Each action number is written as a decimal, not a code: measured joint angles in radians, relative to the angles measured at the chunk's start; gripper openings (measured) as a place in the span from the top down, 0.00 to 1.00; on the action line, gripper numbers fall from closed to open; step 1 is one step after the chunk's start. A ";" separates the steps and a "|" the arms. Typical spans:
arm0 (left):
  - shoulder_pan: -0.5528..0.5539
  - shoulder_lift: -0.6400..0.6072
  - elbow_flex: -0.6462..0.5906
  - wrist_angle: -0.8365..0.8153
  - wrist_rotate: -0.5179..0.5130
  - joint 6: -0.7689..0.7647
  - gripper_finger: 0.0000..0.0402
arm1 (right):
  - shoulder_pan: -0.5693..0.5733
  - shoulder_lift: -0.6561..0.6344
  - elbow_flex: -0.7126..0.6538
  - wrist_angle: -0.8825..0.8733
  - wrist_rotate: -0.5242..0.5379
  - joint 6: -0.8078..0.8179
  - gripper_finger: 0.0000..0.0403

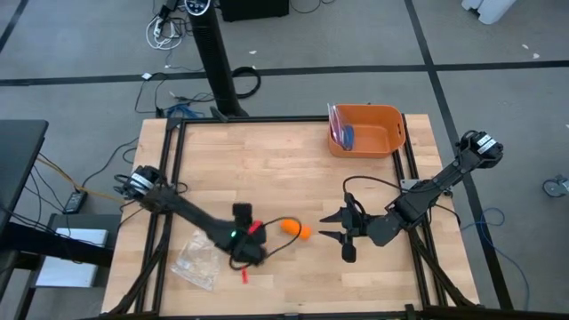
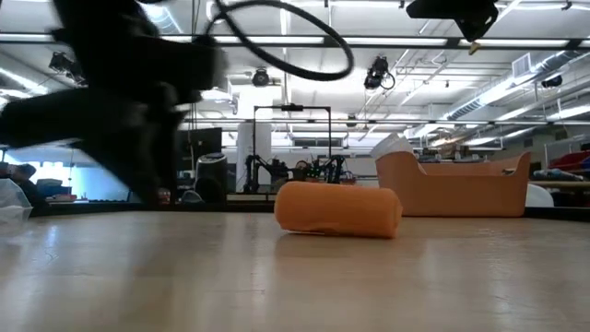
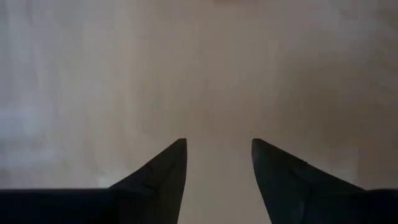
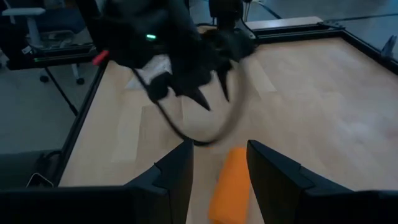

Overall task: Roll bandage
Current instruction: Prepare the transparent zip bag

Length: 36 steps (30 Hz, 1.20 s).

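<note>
The orange bandage [image 1: 298, 229] is a small rolled cylinder lying on its side on the wooden table, near the middle. It also shows in the low view [image 2: 338, 208] and the right wrist view [image 4: 230, 183]. My right gripper [image 1: 327, 227] is open just to the roll's right, with its fingers pointing toward the roll and apart from it; its own wrist view [image 4: 219, 152] looks along them at the roll. My left gripper [image 1: 252, 258] is open to the roll's left and points down at bare table [image 3: 217, 146].
A crinkled clear plastic bag [image 1: 197, 260] lies near the table's front left. An orange plastic bin [image 1: 366, 131] stands at the far right and also shows in the low view [image 2: 452, 184]. A dark cable [image 4: 199, 134] hangs from the left arm.
</note>
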 joint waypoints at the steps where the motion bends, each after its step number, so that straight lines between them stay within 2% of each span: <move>1: -0.023 0.000 0.000 -0.017 0.009 -0.030 0.53 | 0.000 0.000 0.000 -0.002 -0.001 0.004 0.62; 8: -0.191 0.000 0.000 -0.107 0.229 -0.212 0.58 | 0.000 0.000 0.000 -0.002 -0.005 -0.010 0.62; 16: -0.405 0.000 0.002 -0.123 0.333 -0.439 0.62 | -0.002 0.000 0.000 -0.001 -0.005 -0.020 0.62; 21: -0.478 0.000 0.056 -0.141 0.301 -0.545 0.63 | -0.002 0.000 0.000 0.000 -0.005 -0.020 0.62; 27: -0.490 -0.002 0.199 -0.268 0.155 -0.568 0.66 | -0.005 0.000 0.000 0.013 -0.005 -0.029 0.62; 32: -0.504 -0.002 0.290 -0.322 0.203 -0.574 0.70 | -0.005 0.000 0.000 0.014 -0.005 -0.029 0.62; 36: -0.528 -0.002 0.292 -0.326 0.264 -0.626 0.72 | -0.005 0.000 0.000 0.009 -0.005 -0.029 0.62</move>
